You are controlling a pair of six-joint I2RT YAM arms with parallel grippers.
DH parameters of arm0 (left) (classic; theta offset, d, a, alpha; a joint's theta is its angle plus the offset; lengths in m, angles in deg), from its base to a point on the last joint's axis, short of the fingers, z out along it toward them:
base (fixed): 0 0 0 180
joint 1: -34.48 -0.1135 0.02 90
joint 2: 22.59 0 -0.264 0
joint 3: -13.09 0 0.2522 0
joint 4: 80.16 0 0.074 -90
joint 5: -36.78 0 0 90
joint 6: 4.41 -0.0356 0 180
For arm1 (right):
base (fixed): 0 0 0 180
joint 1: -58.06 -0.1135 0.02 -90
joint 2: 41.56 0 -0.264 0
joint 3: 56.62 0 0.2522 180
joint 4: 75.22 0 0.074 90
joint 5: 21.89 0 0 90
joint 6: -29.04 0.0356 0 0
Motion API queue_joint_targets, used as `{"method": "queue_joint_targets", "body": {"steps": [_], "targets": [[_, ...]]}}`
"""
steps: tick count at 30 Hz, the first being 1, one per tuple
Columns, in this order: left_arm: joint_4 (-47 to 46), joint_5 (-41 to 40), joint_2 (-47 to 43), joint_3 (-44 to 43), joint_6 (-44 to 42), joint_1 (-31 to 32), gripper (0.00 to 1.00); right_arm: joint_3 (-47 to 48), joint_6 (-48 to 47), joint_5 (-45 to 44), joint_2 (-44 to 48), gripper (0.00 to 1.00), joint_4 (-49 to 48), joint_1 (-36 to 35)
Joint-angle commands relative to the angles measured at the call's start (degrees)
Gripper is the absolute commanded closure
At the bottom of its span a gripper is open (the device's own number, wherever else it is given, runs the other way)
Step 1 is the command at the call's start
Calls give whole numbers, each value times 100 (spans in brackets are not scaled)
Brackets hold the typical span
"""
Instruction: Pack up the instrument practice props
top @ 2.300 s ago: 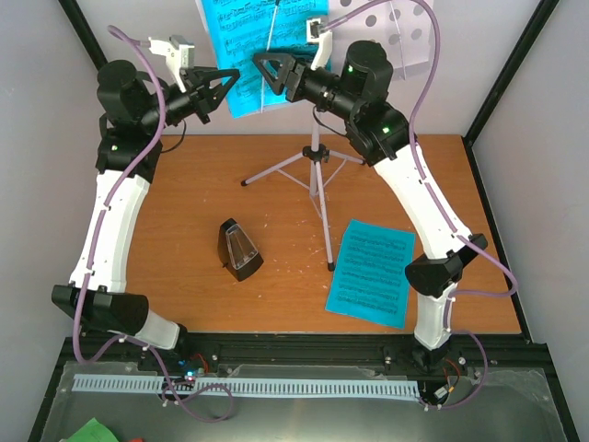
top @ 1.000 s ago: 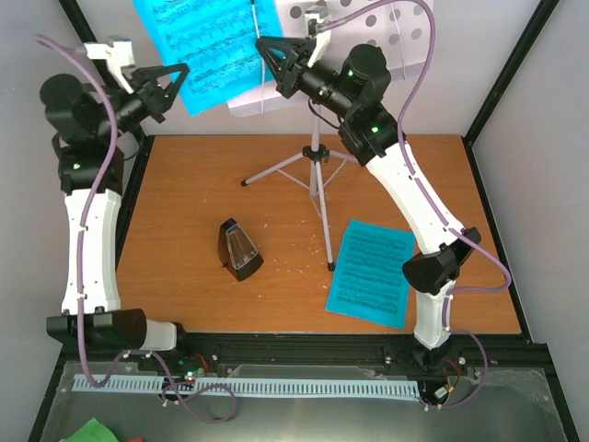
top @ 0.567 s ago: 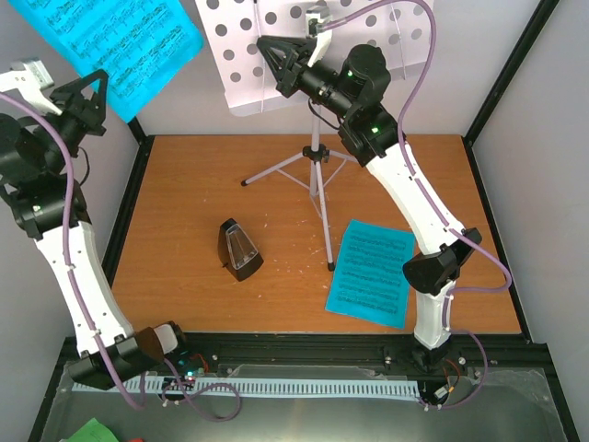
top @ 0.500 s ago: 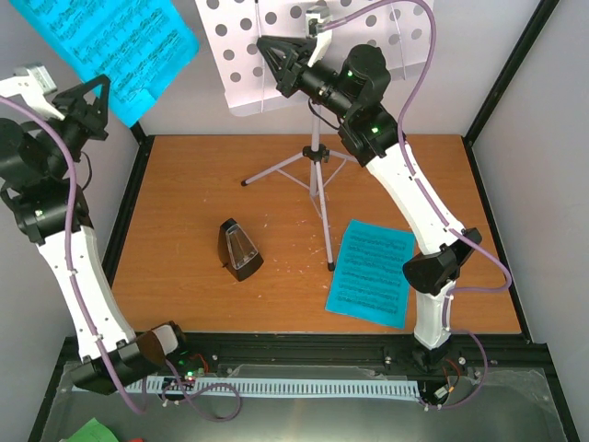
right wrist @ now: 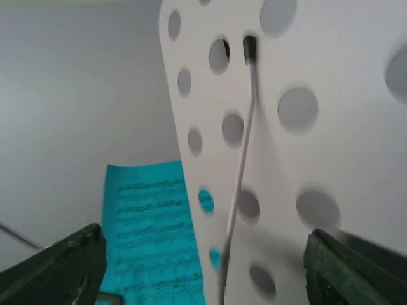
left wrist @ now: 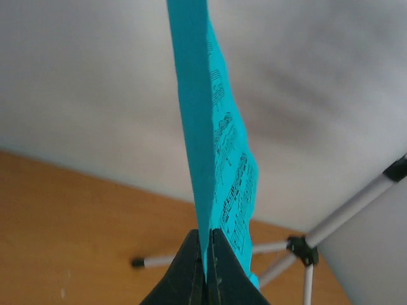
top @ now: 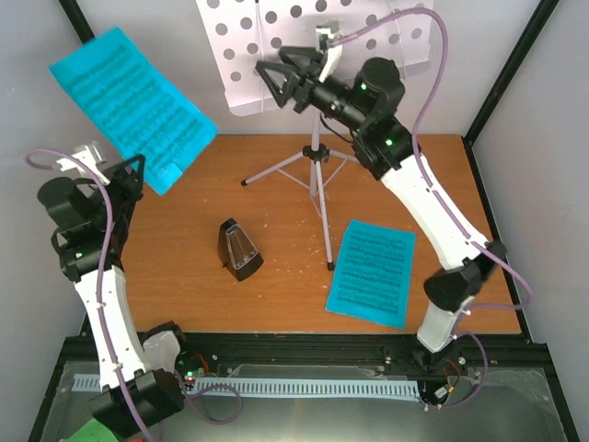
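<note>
My left gripper point(top: 132, 172) is shut on the lower edge of a cyan sheet-music page point(top: 129, 103), held in the air over the table's left side. In the left wrist view the jaws point(left wrist: 206, 257) pinch that page point(left wrist: 202, 127) edge-on. My right gripper point(top: 271, 81) stands open at the grey music stand's perforated tray point(top: 304, 41), up at the back. Its fingers point(right wrist: 57, 267) are spread wide in front of the tray point(right wrist: 292, 146) without touching it. A second cyan page point(top: 371, 272) lies flat on the table at the right. The black pyramid metronome point(top: 239, 249) stands left of centre.
The stand's tripod legs point(top: 313, 175) spread over the back middle of the wooden table point(top: 184, 295). Black frame posts point(top: 502, 74) and white walls close in the sides and back. A white cable rail point(top: 276, 387) runs along the near edge.
My left arm has swung down and inward, bringing the cyan page from high at the far left to lower over the table's left side. My right gripper has opened at the tray.
</note>
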Motion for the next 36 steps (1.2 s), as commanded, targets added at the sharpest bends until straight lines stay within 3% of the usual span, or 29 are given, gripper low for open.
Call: {"method": "queue_joint_targets", "body": {"steps": [1,3,7,13,18,23,31,36], "targets": [[134,841,-73,475,34,-23,100,-1675,37,37,1206,10,-1124,21],[392,1004,-78,440,-215,72,100,-2393,-36,-110,1741,1,-1387,21],[929,778,-74,263,-671,735,100,-3398,-514,-618,2748,0,-1066,26],[190,1669,-134,537,430,1244,100,-4993,-1324,-2830,4314,0,-182,36],[384,1214,27,38,561,2523,100,-6178,-1883,-4420,5147,0,246,56],[427,744,475,-7,609,3914,100,-6892,-2091,-5918,5282,0,654,226],[178,35,1454,-279,775,6295,100,-7350,-1100,-5207,5090,0,1296,1827],[-274,57,2003,-523,985,7179,100,-7464,-858,-5010,5252,0,1416,2543]]}}
